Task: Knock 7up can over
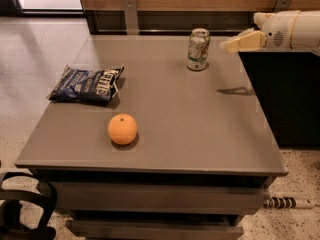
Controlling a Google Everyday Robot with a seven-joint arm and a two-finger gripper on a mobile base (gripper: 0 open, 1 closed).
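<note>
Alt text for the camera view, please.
An upright 7up can stands near the far edge of the grey table, the robot's hand hovering just right of it, not touching. Nearer lie a dark chip bag and an orange.

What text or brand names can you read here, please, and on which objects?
"KETTLE" (roughly): white letters on the blue chip bag.
7up can: green and red markings, too blurred to read.
Gripper, just right of the can: no text.

Chip bag [87, 85] reading roughly "KETTLE", tool [226, 45] just right of 7up can [198, 49]
</note>
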